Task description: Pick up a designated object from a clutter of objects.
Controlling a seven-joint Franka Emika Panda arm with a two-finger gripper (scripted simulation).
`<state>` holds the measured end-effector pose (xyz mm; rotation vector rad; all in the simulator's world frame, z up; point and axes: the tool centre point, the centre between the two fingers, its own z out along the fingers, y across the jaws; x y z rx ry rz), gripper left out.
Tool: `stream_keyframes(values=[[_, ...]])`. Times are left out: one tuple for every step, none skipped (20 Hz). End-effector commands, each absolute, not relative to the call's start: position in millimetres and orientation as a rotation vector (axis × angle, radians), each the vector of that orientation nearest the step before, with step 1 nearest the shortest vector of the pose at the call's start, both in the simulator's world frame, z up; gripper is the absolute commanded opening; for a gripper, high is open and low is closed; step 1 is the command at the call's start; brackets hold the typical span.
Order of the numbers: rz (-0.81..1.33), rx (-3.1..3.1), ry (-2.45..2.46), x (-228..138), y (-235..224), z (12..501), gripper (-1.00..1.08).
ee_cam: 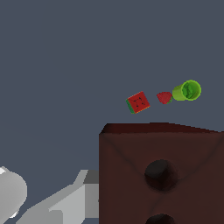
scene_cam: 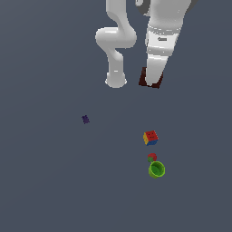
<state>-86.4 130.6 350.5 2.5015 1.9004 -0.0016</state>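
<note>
The dark brown block [scene_cam: 144, 79] is held in my gripper above the floor, mostly hidden behind my hand. My gripper [scene_cam: 151, 84] is right at it, and its fingers are hidden. In the wrist view the brown block [ee_cam: 162, 175] fills the near corner very close to the camera, with dark round dots on its face. The multicoloured cube [scene_cam: 151, 137], the small red piece [scene_cam: 152, 157] and the green cup [scene_cam: 157, 170] stand apart from the block, toward the exterior view's bottom. The wrist view also shows the cube [ee_cam: 138, 102], the red piece [ee_cam: 164, 97] and the cup [ee_cam: 188, 91].
The tiny dark purple piece [scene_cam: 85, 119] lies alone toward the exterior view's left. The arm's white base [scene_cam: 115, 79] stands just left of the brown block in the exterior view. Grey and white arm parts [ee_cam: 65, 203] show in the wrist view beside the block.
</note>
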Motion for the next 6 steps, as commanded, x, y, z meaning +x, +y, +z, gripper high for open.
stream_keyframes(values=[[0.0, 2.502, 1.9, -91.0, 133.4, 359.4, -1.0], [0.0, 2.502, 1.9, -92.0, 134.1, 361.5, -1.0], [0.0, 2.502, 1.899, -92.7, 134.5, 363.3, -1.0], [0.0, 2.502, 1.899, -93.2, 134.9, 364.4, -1.0], [0.0, 2.502, 1.899, -93.5, 135.2, 365.1, -1.0], [0.0, 2.502, 1.899, -93.6, 135.3, 365.4, -1.0]])
